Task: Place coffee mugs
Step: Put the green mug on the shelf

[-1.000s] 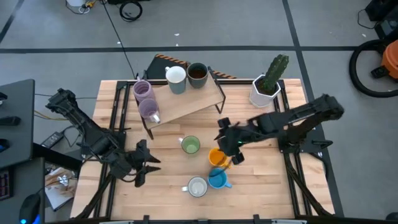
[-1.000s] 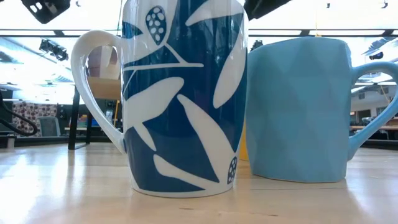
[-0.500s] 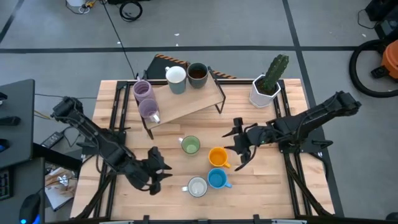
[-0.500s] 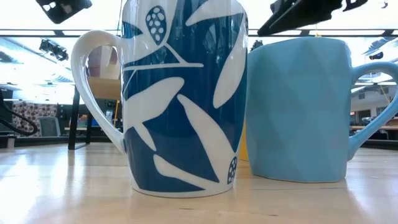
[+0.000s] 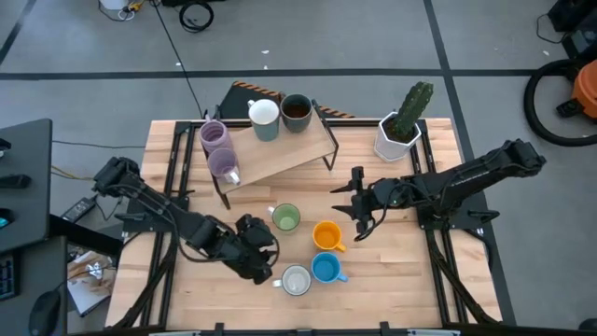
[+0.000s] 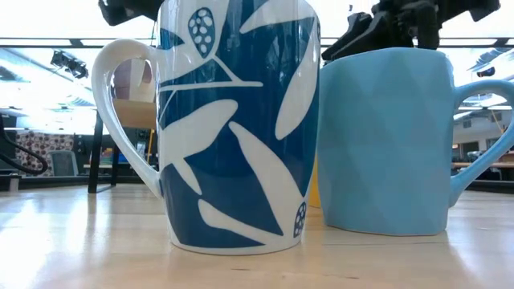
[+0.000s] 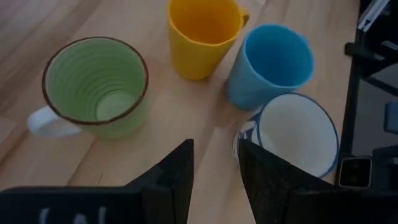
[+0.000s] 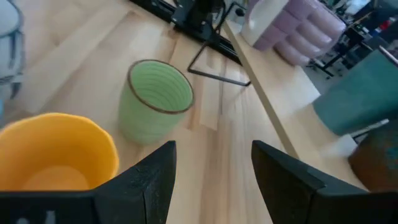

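Four coffee mugs stand upright on the table: green (image 5: 285,218), orange (image 5: 326,235), blue (image 5: 326,270) and a white one with a blue leaf pattern (image 5: 296,280). Two purple mugs (image 5: 217,149), a white one (image 5: 264,114) and a dark brown one (image 5: 297,110) stand on a raised wooden shelf (image 5: 280,159). My left gripper (image 5: 264,254) hovers open just left of the patterned mug (image 7: 292,134), slanting down at it, with nothing between its fingers (image 7: 216,149). My right gripper (image 5: 359,207) is open to the right of the orange mug (image 8: 56,149) and green mug (image 8: 155,99), holding nothing.
A white faceted pot with a cactus (image 5: 401,131) stands at the table's far right. The shelf's black legs (image 5: 328,163) come down behind the green mug. Bare wood lies along the near left and near right of the table (image 5: 401,280).
My left gripper has moved a short way to the right over the table, up to the patterned mug. My right gripper has drawn back from over the orange mug toward the table's right and far side, and has tipped nearer to level. No mug has moved.
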Tool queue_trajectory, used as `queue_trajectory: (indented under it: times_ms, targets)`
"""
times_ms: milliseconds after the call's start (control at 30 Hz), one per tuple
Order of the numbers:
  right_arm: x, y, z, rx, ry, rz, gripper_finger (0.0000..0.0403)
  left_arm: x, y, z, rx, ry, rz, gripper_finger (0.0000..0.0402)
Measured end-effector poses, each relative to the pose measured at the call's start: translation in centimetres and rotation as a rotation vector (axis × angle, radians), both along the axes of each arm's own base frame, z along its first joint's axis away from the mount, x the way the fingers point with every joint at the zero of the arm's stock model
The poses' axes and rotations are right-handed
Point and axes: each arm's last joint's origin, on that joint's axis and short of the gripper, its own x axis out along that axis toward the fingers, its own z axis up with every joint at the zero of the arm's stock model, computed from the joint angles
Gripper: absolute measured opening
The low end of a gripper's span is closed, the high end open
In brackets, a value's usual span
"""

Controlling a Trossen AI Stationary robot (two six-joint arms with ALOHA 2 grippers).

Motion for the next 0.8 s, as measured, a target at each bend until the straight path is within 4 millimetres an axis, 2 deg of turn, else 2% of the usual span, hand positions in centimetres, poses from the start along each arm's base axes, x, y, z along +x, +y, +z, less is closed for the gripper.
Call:
queue_trajectory:
  times_ms: [167,267,467,600,800]
  targets:
    - [-0.3,-0.4,-1.5,0.031,-0.038,0.019,0.0215,0.7,0.6,-0.4,0.001,0.025,-0.002,0.0139]
    - [-0.6,-0.6,-2.3,0.037,-0.15,0.021,0.0215,1.0,1.2,-0.5,-0.038,0.044,-0.003,0.015]
    - [-0.8,-0.7,-1.8,-0.053,-0.321,0.056,0.0215,1.5,2.1,-0.5,-0.106,0.058,0.037,0.0157]
    - [-0.8,-0.6,-1.9,-0.037,-0.31,0.077,0.0214,1.8,2.5,-0.2,-0.111,0.051,0.053,0.0156]
    - [-0.9,-0.7,-2.4,-0.039,-0.262,0.07,0.0214,3.9,2.7,1.0,-0.068,0.052,0.073,0.0156]
